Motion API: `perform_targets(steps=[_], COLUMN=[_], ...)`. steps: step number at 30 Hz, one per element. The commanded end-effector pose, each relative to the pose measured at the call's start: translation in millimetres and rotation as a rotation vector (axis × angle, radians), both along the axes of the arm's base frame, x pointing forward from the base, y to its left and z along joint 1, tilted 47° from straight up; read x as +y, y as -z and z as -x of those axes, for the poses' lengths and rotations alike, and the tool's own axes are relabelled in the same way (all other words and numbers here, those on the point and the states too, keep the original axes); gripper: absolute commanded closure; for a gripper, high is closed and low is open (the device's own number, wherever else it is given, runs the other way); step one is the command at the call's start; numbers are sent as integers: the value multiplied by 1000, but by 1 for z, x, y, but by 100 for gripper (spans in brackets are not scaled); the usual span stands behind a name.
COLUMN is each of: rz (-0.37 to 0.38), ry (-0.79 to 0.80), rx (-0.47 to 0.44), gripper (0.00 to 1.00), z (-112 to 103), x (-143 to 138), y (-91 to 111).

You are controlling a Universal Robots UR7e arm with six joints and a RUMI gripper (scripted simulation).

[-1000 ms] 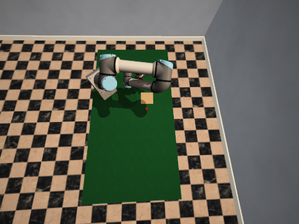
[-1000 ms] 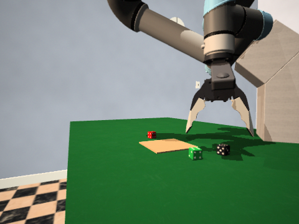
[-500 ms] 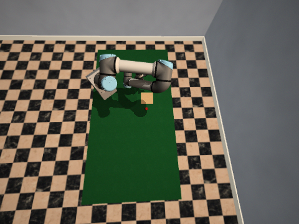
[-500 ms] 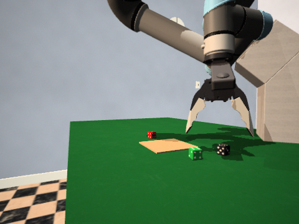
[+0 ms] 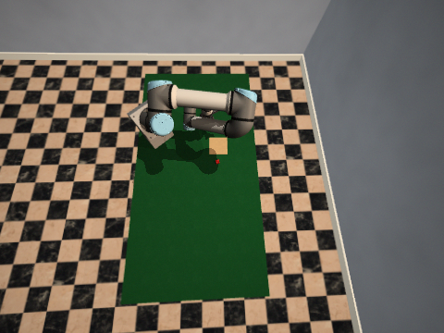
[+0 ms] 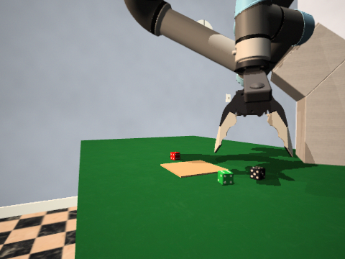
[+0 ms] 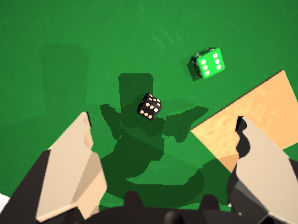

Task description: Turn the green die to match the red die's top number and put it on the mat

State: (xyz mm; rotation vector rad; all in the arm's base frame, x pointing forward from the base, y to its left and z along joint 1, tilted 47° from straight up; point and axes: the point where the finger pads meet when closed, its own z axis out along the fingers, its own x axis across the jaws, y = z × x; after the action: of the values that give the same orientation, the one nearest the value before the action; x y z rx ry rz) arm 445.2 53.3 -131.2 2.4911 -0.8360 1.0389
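The green die [image 6: 226, 178] [image 7: 209, 63] sits flat on the green table top [image 5: 199, 231] [image 6: 162, 223] [image 7: 35, 22], just beside the mat and off it. Six pips show on its top face in the wrist view, and four on the side turned to the exterior view. The tan mat [image 5: 218, 145] [image 6: 192, 168] [image 7: 265, 110] lies flat and bears no die.

On the other side of the green die from the mat, in the exterior view, the black die [image 6: 257, 173] [image 7: 149, 106] rests on the green surface, apart from both. The red die [image 5: 217, 162] [image 6: 175, 155] stands near the mat's far side in the exterior view, also off it; its top number is too small to tell.

The gripper [image 6: 254, 153] [image 7: 161, 114] hangs pointing down above the table, its two jaws spread as wide as they go, with nothing between them. In the wrist view the black die appears between the fingertips, but lies below them, untouched.

The arm [image 5: 201, 99] [image 6: 198, 39] bends over this end of the table from a beige base [image 5: 157, 143] [image 6: 323, 126]. Checkered floor [image 5: 46, 185] [image 6: 39, 226] surrounds the table, with grey walls [image 5: 393, 162] [image 6: 90, 72] behind.
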Motion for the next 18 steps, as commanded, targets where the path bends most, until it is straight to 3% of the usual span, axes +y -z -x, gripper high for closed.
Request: perform_targets(steps=[1,18], rz=[0,0], ry=[-1,-1], rx=[-1,-1], gripper=[0,0], z=[3,35], x=[3,32], y=[-4,-44])
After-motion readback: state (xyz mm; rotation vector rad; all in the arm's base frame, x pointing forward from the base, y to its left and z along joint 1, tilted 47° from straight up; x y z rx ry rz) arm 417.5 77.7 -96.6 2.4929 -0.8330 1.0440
